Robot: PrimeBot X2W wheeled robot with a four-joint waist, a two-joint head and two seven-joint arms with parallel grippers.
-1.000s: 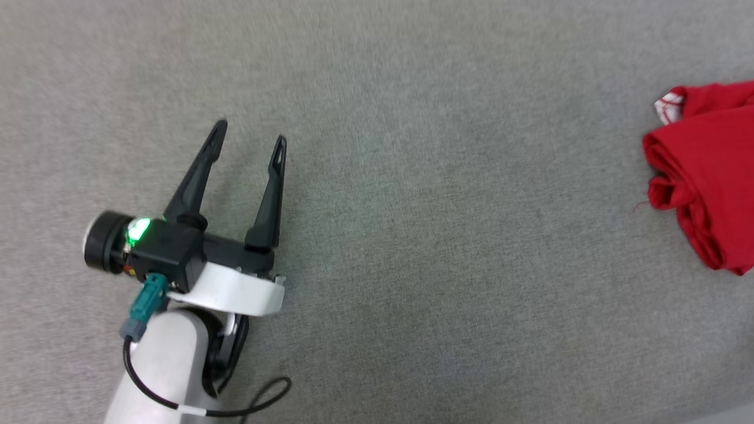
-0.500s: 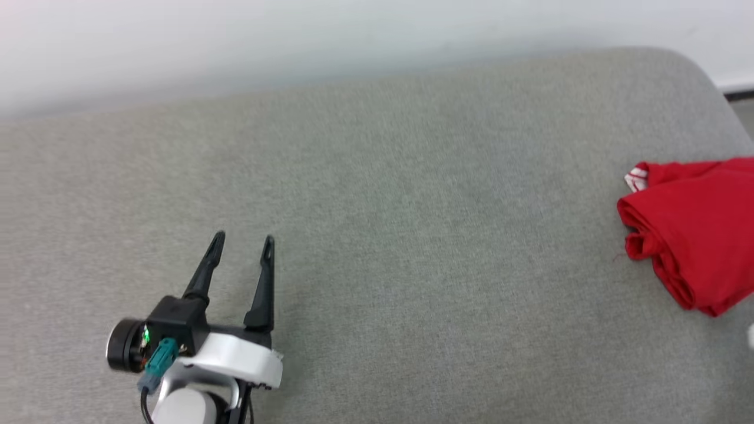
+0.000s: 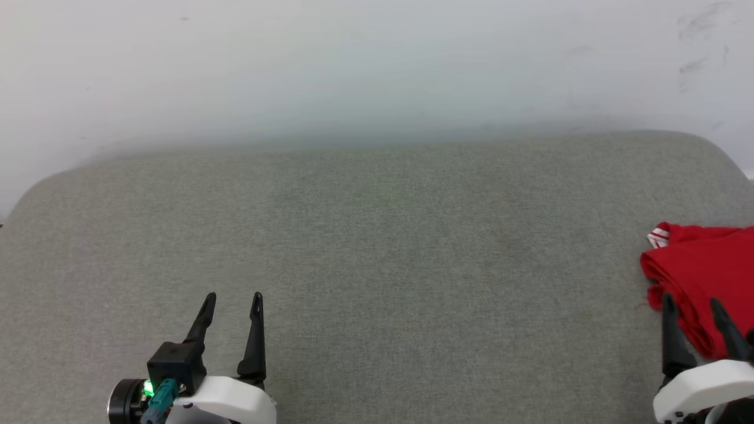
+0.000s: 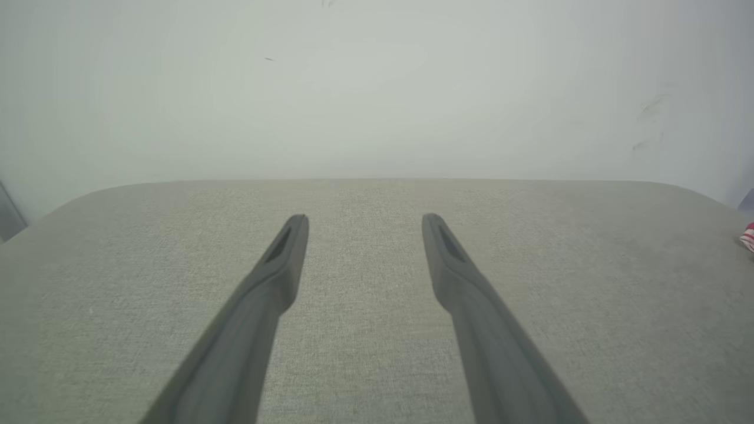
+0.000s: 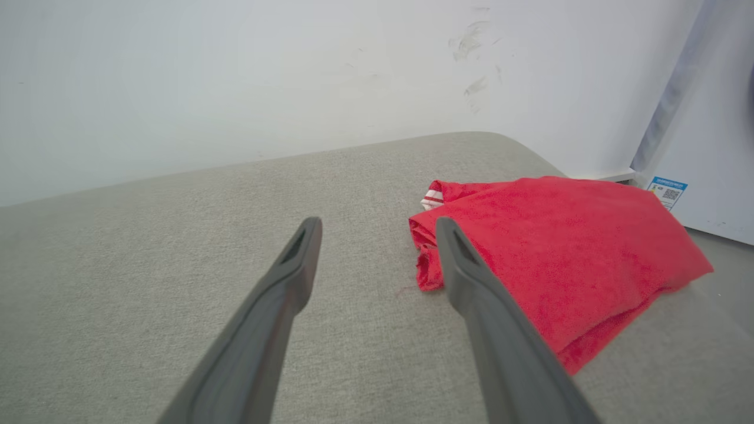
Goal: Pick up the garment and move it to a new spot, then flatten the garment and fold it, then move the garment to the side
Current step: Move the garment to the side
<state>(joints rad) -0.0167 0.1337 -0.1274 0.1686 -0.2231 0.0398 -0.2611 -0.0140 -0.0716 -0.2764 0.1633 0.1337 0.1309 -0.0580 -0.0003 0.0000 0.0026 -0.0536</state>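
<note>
red cloth lies bunched at the 3 o'clock edge of the head view: the garment (image 3: 701,274), folded over itself into a loose wad on the grey cushioned surface (image 3: 377,235) and partly cut off by the frame. a bit of red-and-white striped trim (image 3: 658,237) pokes out at its 10 o'clock corner.

the left gripper (image 3: 232,299) sits low at 7 o'clock, its two dark fingers spread apart with nothing between them, pointing toward 12 over bare fabric and well apart from the garment. the right gripper (image 3: 690,301) sits at 5 o'clock, fingers likewise parted and empty, their tips overlapping the garment's near edge.

in the right wrist view one finger (image 5: 471,277) crosses in front of the garment's (image 5: 559,247) 9 o'clock fold while the other lies over bare fabric — whether it touches the cloth i cannot tell. a pale wall (image 3: 377,70) stands behind the surface at 12, and a white panel (image 5: 707,118) with a small blue label (image 5: 667,189) stands at 3 o'clock.
</note>
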